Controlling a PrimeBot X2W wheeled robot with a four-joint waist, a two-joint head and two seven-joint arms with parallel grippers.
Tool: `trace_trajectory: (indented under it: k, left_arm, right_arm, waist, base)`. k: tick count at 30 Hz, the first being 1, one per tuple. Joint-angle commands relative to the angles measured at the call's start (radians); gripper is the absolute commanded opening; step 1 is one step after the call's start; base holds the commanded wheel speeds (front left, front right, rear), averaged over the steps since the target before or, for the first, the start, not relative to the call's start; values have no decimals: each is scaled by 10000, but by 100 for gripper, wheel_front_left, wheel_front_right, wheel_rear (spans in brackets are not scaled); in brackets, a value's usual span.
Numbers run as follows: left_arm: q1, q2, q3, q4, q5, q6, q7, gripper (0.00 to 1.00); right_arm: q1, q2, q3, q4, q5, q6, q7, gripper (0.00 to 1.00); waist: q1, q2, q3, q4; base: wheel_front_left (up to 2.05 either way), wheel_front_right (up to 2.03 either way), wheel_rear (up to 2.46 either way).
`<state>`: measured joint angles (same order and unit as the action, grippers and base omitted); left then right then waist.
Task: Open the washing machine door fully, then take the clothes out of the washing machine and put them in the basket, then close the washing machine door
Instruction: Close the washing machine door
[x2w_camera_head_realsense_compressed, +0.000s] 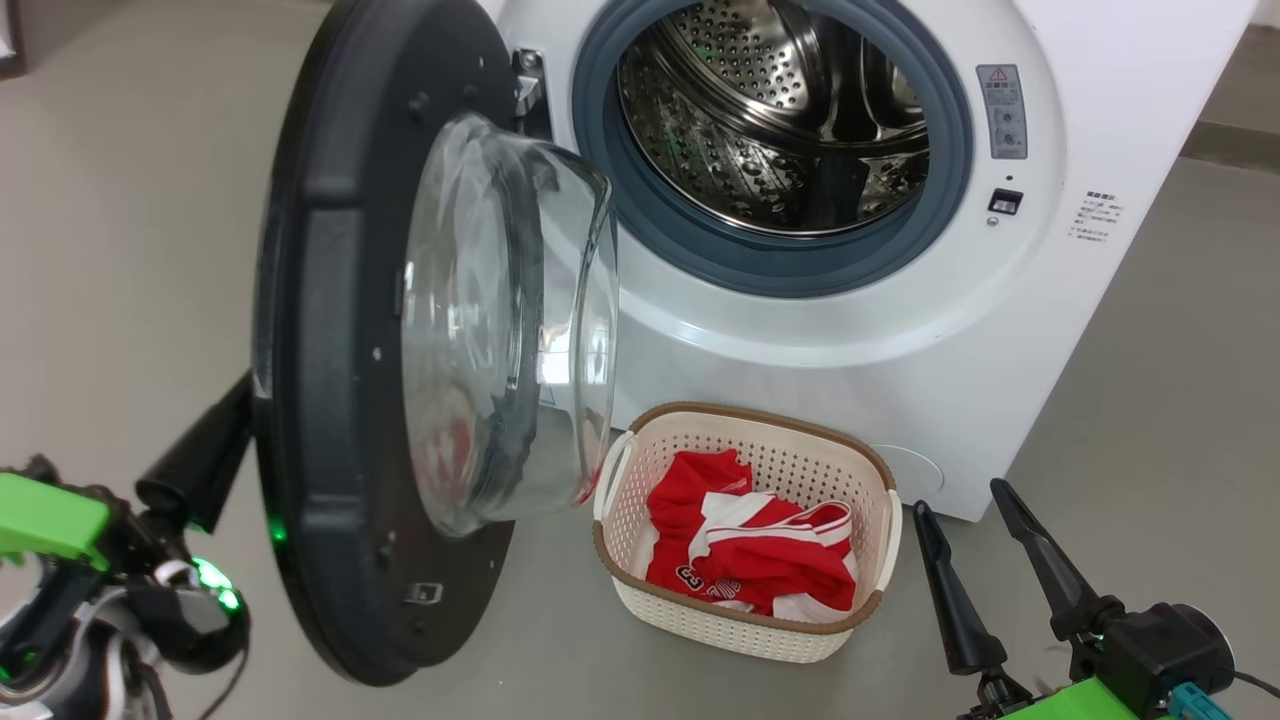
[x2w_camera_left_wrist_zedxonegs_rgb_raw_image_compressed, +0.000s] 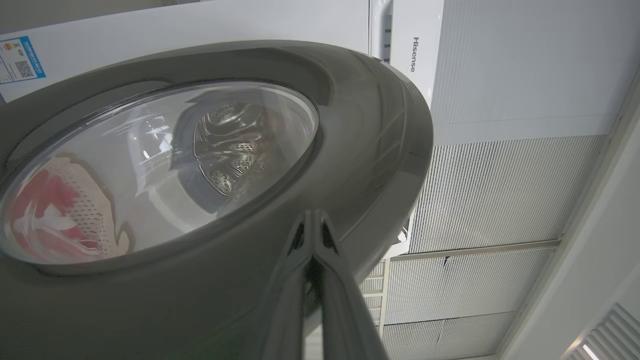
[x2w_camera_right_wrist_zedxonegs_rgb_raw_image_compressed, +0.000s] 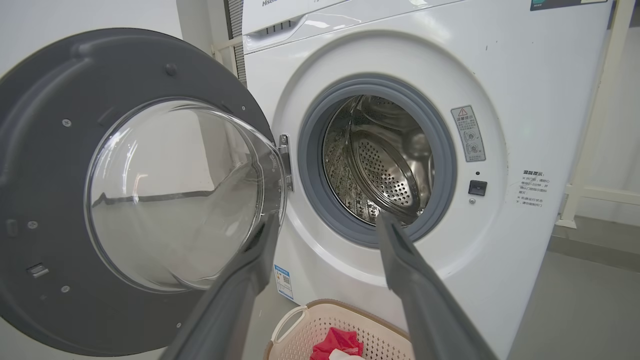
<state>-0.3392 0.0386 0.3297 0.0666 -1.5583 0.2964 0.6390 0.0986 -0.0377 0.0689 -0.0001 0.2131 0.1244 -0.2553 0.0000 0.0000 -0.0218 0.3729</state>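
My L gripper (x2w_camera_left_wrist_zedxonegs_rgb_raw_image_compressed: 313, 220), fingers pinched together w/ nothing between, is touching the washing machine door (x2w_camera_head_realsense_compressed: 330, 400) on its outer face; it's standing open at the left of the washing machine (x2w_camera_head_realsense_compressed: 1100, 100). The clothes (x2w_camera_head_realsense_compressed: 760, 560) are lying in the basket (x2w_camera_head_realsense_compressed: 740, 620) in front of it. My R gripper (x2w_camera_head_realsense_compressed: 960, 500) is hovering there too, spread wide, empty.

Red-and-white clothes (x2w_camera_head_realsense_compressed: 760, 560), cream perforated basket (x2w_camera_head_realsense_compressed: 745, 425)

Clothes (x2w_camera_head_realsense_compressed: 750, 560) in basket (x2w_camera_head_realsense_compressed: 730, 627), basket before washing machine (x2w_camera_head_realsense_compressed: 1100, 130), door (x2w_camera_head_realsense_compressed: 330, 300) to their left.

Head view downward; wrist views facing opposite sides of the washing machine door (x2w_camera_head_realsense_compressed: 330, 300)
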Motion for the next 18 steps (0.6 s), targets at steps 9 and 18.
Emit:
trace_trajectory:
  k: [9,18]
  left_arm:
    - [519,117,-758,-1138,-857,144,-434,0]
    - [917,117,-1514,-1703,-1541,-51,-890,0]
  right_arm:
    - [-439,-125,196,-255,61,63,-65,100]
    - [-547,-125,206,-240,64,63,-65,100]
  waist:
    - [0,0,148,-300]
    - [0,0,269,-711]
  base:
    - [0,0,0]
    - [0,0,0]
